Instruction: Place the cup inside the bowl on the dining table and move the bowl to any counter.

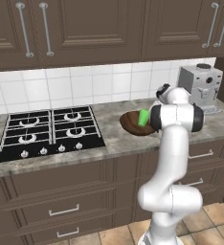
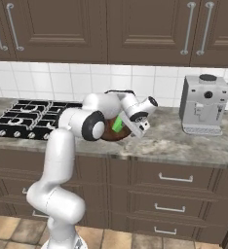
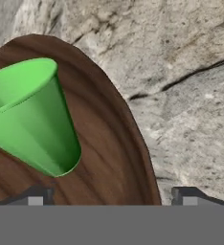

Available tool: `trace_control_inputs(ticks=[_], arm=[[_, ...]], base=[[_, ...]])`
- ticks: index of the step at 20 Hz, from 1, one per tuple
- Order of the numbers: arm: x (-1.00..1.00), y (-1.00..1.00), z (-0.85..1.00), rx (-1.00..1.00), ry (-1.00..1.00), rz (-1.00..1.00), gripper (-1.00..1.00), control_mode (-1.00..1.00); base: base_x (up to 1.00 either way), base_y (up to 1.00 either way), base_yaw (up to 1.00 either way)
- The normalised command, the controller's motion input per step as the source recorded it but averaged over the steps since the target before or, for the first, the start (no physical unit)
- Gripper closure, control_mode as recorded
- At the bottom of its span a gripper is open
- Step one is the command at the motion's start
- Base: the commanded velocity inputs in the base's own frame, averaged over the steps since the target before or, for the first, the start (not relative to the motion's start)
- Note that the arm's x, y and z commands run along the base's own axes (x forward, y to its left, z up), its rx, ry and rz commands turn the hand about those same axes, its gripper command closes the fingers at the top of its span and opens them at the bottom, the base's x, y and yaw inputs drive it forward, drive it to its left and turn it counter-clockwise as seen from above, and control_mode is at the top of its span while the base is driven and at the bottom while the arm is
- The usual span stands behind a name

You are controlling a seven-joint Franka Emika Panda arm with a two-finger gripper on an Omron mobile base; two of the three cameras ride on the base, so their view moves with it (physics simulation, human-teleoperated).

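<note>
releasing looks like the step in hand: the wooden bowl (image 1: 133, 123), green cup (image 1: 143, 117) inside, sits on the stone table (image 1: 115, 143) at three o'clock of the gas hob (image 1: 49, 133). the jaws stand apart astride its rim, so next the gripper (image 3: 113, 196) should lift clear without nudging it.

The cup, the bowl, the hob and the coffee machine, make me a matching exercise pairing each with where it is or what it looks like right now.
Things:
1. cup
2. bowl
3. gas hob
4. coffee machine

Descriptions:
A. black, set into the counter at the left
B. bright green, leaning inside the bowl
C. grey and boxy, standing at the right end of the counter
D. dark brown wood, resting on the stone worktop

Pairs: 1-B, 2-D, 3-A, 4-C
</note>
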Motion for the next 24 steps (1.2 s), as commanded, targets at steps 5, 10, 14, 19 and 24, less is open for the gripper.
trace_control_inputs(ticks=[5,10,14,19,24], arm=[[-0.12,-0.04,0.52,0.00,-0.01,-0.01,-1.00,-1.00],[-0.56,-0.02,0.40,0.00,0.00,0.00,-1.00,-1.00],[-0.99,-0.03,0.29,0.00,0.00,0.00,-1.00,-1.00],[-1.00,-0.02,0.17,0.00,-0.02,0.00,-1.00,-1.00],[-1.00,0.00,0.29,0.00,-0.06,0.01,-1.00,-1.00]], base=[[0.00,0.00,0.00],[0.00,0.00,0.00],[0.00,0.00,0.00],[0.00,0.00,0.00],[0.00,0.00,0.00]])
